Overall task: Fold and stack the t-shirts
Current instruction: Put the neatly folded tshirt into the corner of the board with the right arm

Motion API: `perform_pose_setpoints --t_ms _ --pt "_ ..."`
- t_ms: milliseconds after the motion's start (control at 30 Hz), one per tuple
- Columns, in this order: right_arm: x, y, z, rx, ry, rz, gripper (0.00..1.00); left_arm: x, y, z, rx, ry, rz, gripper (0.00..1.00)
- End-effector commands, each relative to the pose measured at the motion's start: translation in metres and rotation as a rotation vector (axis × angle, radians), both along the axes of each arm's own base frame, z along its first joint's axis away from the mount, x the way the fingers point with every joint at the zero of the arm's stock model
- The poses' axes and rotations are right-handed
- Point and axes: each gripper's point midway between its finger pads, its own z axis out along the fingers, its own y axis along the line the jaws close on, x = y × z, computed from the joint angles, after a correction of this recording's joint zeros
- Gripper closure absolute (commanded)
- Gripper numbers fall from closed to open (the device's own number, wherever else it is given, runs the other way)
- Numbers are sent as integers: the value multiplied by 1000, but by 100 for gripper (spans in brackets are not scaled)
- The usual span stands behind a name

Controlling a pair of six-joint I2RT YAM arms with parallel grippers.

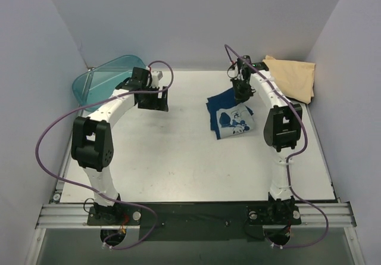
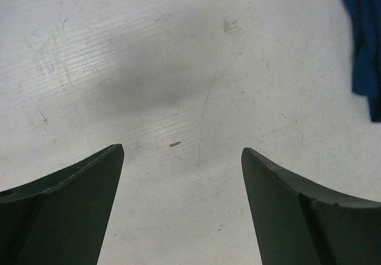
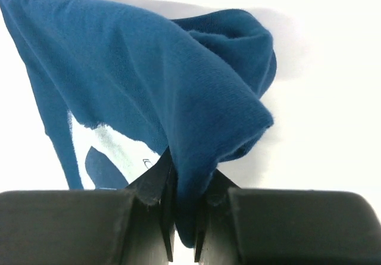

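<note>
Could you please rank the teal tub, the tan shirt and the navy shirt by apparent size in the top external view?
Largest: teal tub, partly hidden by the left arm.
Then tan shirt and navy shirt: alike, not rankable; the right end effector pinches the navy one, bunching it.

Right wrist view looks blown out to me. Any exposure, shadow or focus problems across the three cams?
Right wrist: the background clips to white, the navy t-shirt is well exposed, and the right tool is near-black with little detail. Left wrist: the table is evenly lit apart from one soft grey shadow patch; the left tool is dark. Top external: even light, sharp, no glare.
</note>
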Motion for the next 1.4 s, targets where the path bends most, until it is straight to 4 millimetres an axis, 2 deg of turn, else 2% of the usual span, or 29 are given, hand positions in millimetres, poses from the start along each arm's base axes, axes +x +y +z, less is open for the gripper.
perform_pose_setpoints --t_ms 0,100,267,367,533,567,767,933,1167,1233,1300,1367 --pt "21 -73 26 -403 -23 79 100 0 1 23 17 -47 -30 9" --pt "56 -86 46 -502 -124 80 100 1 1 21 23 -46 -35 9" --pt "102 -109 83 -643 -313 57 100 4 3 20 37 -51 -31 8" --pt "117 -112 113 -631 -428 0 100 5 3 17 42 -46 -32 8" --pt "138 -132 166 -611 -605 -116 100 5 7 9 69 -35 -30 7" --pt "141 -134 167 -605 -614 -120 100 3 7 8 70 -31 -33 7" --pt "148 -162 188 -584 -670 -151 100 2 9 6 77 -34 -40 7" --pt "146 -172 223 -566 -750 -171 100 -3 9 2 80 -25 -49 7" --pt "144 -186 251 -531 -812 -108 100 -5 11 -1 92 -26 -52 7" --pt "143 -182 256 -526 -822 -76 100 -6 12 -3 98 -22 -52 7" --pt "141 -210 254 -549 -809 -115 100 -6 13 -5 103 -19 -52 7" --pt "141 -227 245 -548 -791 -146 100 -7 14 -5 104 -18 -53 7"
